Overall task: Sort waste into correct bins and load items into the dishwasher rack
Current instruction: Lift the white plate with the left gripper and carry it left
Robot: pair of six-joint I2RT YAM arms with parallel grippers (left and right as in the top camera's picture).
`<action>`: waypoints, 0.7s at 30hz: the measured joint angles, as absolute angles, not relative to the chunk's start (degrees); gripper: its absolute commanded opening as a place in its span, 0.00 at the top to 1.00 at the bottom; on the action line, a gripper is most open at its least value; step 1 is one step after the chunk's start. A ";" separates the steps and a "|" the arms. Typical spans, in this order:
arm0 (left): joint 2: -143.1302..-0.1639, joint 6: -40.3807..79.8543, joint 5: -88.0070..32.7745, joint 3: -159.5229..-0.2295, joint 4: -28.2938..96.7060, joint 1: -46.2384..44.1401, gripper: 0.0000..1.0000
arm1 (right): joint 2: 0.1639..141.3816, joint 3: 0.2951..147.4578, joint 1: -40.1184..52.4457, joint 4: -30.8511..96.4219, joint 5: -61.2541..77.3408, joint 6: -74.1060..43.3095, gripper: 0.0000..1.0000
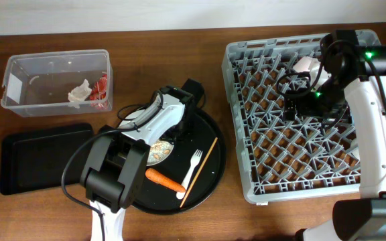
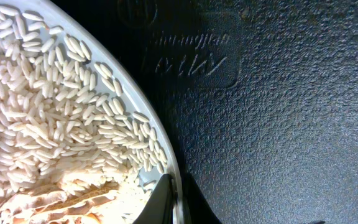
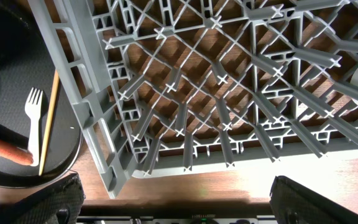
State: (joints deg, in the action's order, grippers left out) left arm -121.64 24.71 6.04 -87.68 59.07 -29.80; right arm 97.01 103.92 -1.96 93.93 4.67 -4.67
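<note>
Brown wooden table [image 1: 179,40], with a round black tray [image 1: 206,127] at centre. The left claw [image 2: 175,195] is pinched narrow on the rim of the pale plate [image 2: 122,78], which rests on that tray and carries rice scraps [image 2: 42,112]. The right claw [image 3: 179,208] stands wide and holds nothing, above the dishwasher rack [image 1: 235,120]. Judgement: the clear tub [image 1: 59,55] and shallow black tray [image 1: 19,175] lie left of the plate and the rack lies right, so the left arm is nearer for emptying.

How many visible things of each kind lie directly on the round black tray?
plate: 1
fork: 1
chopstick: 1
carrot: 1
Total: 4
</note>
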 measured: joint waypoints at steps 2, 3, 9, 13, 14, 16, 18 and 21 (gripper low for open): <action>-121.64 24.71 6.04 -87.68 59.11 -29.80 1.00 | 97.01 103.92 -1.96 93.93 4.67 -4.73 0.01; -121.64 24.71 6.07 -87.68 59.13 -29.80 1.00 | 97.01 103.92 -1.96 93.93 4.67 -4.69 0.01; -121.67 24.71 7.81 -88.64 64.03 -29.85 1.00 | 97.01 103.92 -1.96 94.00 4.67 -4.69 0.01; -121.73 24.75 9.91 -91.22 69.76 -29.82 1.00 | 97.01 103.92 -1.96 94.13 4.69 -4.69 0.01; -121.73 24.75 10.11 -92.05 70.78 -29.85 1.00 | 97.01 103.92 -1.96 94.11 4.69 -4.73 0.01; -121.73 24.73 10.59 -94.13 72.07 -29.82 1.00 | 97.01 103.92 -1.96 94.11 4.69 -4.71 0.01; -121.73 24.73 11.05 -95.48 73.36 -29.82 1.00 | 97.01 103.92 -1.96 94.13 4.69 -4.71 0.01; -121.73 24.91 11.64 -96.51 74.89 -29.82 1.00 | 97.01 103.92 -1.96 94.13 4.69 -4.71 0.01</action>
